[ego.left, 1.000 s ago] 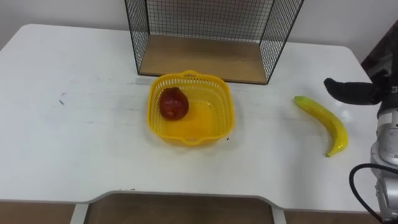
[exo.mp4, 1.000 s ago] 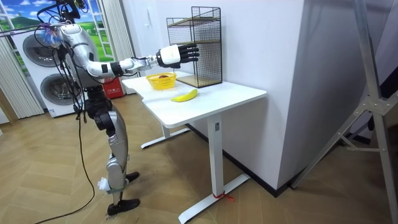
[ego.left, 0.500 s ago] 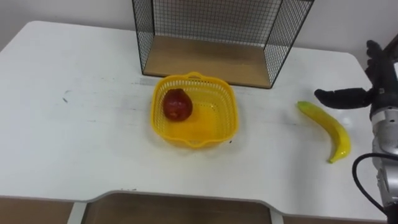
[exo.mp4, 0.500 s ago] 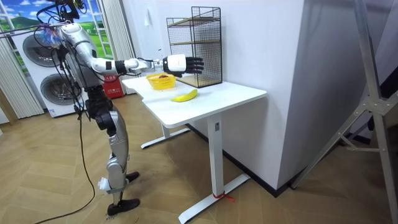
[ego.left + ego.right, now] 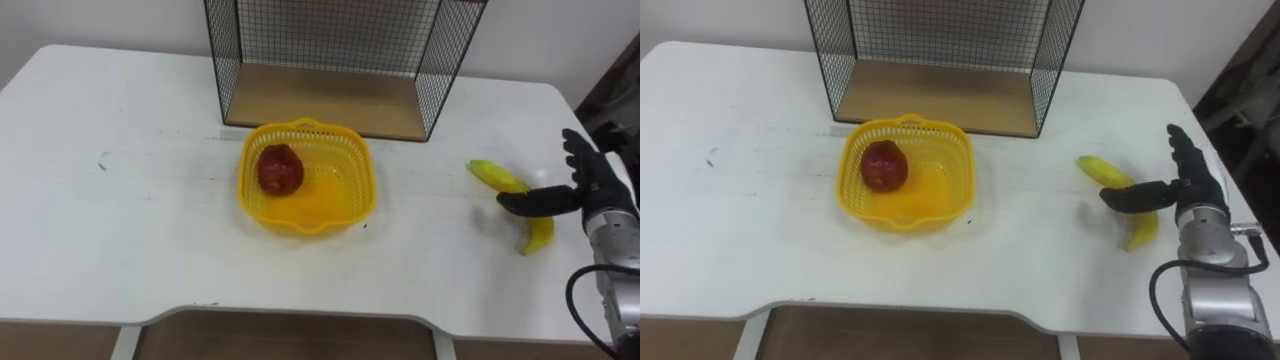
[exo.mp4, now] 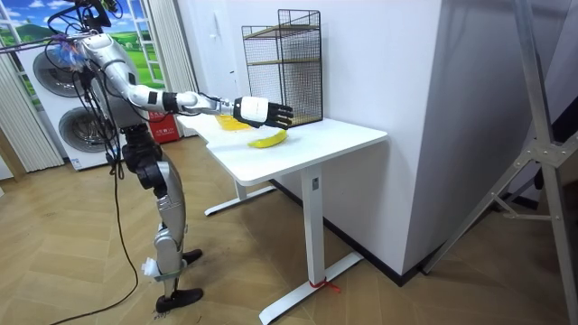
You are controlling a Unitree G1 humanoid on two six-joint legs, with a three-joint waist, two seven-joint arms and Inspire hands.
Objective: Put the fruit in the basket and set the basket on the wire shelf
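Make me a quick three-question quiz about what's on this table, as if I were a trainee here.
1. True or false: the banana lies inside the yellow basket.
2. What is in the basket? A) a red fruit B) a green pear C) nothing
3. Fill in: the right hand, fingers open, reaches its thumb over the ____.
Key: 1 false, it lies on the white table, to the basket's right. 2 A. 3 banana.
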